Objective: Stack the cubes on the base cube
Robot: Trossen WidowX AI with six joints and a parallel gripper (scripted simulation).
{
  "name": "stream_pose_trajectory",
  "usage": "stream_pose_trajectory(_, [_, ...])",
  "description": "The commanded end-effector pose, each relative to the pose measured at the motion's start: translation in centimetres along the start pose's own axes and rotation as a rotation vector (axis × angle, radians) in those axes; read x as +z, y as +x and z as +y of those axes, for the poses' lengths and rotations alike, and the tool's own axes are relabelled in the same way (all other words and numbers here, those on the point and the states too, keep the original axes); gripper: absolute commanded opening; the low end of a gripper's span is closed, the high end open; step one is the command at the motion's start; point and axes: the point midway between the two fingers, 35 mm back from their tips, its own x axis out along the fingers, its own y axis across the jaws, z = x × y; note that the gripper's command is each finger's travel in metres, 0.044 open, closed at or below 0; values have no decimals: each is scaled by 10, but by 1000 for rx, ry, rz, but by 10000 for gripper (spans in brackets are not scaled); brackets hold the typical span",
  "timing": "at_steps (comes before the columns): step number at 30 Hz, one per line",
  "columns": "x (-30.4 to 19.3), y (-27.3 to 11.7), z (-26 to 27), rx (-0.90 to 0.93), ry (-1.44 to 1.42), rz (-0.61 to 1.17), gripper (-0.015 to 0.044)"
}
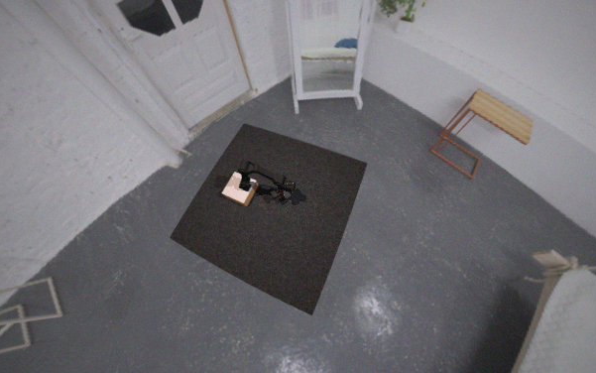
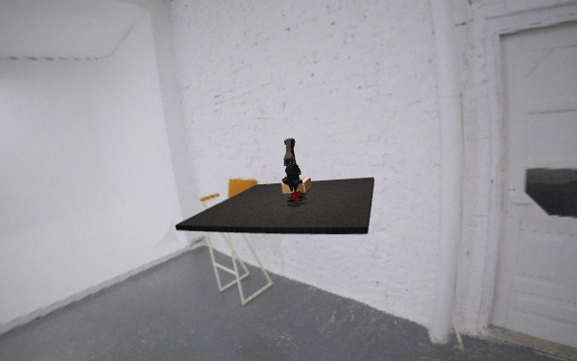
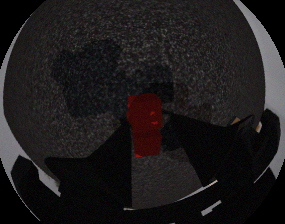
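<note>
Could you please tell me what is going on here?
A black robot arm is working low over a dark tabletop, near its light wooden block. Its gripper is part-open around red cubes, apparently letting go of one or about to. The cubes overlap in view, so whether the two-on-one stack is finished cannot be told.

You can't make out how many cubes make up the red shape (image 2: 296, 196) (image 3: 145, 117) between the jaws; its lower edges are blurred. Just below the jaws' tips, you can't tell whether it touches the dark tabletop (image 2: 255, 216) (image 3: 143, 30). Behind the jaws, the gripper's (image 2: 295, 190) (image 3: 147, 117) own body runs off your wrist view's bottom edge.
</note>
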Motion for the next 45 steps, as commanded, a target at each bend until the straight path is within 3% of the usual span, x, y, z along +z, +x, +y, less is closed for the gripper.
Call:
stream_pose_trajectory(1, [2, -8, 2, 8, 1, -7, 205])
stream_pose_trajectory(39, [1, -45, 2, 8, 1, -7, 205])
stream_pose_trajectory(45, [0, -50, 1, 4, -1, -3, 362])
